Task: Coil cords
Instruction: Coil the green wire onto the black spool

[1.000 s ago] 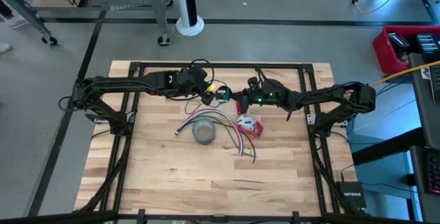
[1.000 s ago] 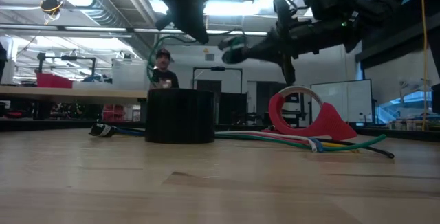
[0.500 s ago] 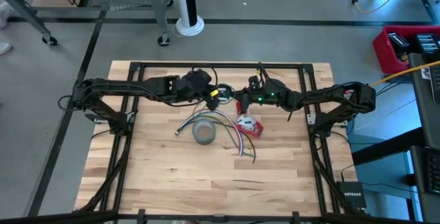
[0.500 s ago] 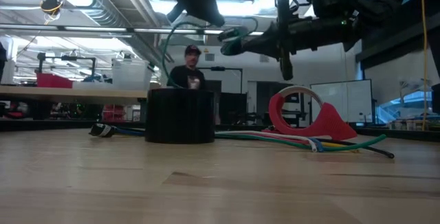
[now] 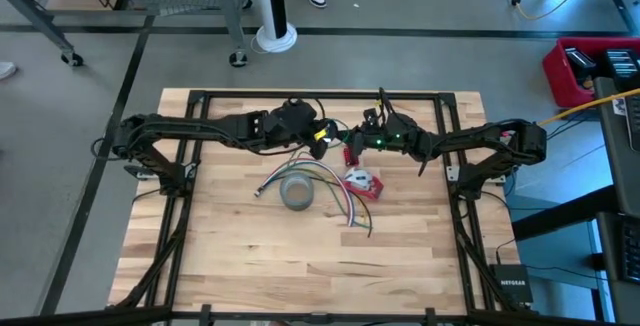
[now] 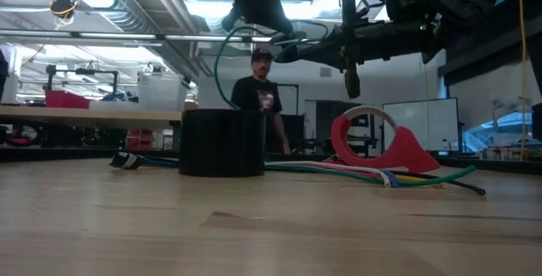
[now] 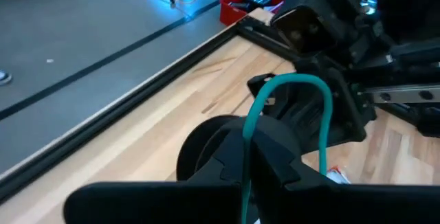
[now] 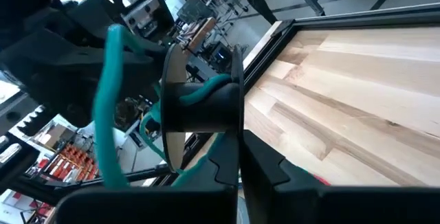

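- Tools meet in mid-air above the far middle of the wooden counter (image 5: 230,256), the two dark arms reaching in from either side.
- Left tool (image 5: 318,136) is clamped on the green cord (image 7: 317,107); its pinched fingers (image 7: 275,157) show the cord running between them in the left wrist view.
- Right tool (image 5: 349,149) has its fingers closed too, on the rim of a black spool with the same cord wound on it. It sits just beside the left tool, the cord arching between the pair.
- Held cord hangs well clear of the counter, its arch standing roughly upright in the low view and spanning the short gap between the tools; both tools are equally near, so the next wrap likely turns on one circling the other.
- Below, a grey tape roll (image 5: 297,192) and a red tape dispenser (image 5: 362,182) rest on the counter, a fan of loose coloured cords (image 5: 340,194) lying between them.
- Beyond the counter, a person (image 6: 262,98) stands in the workshop.
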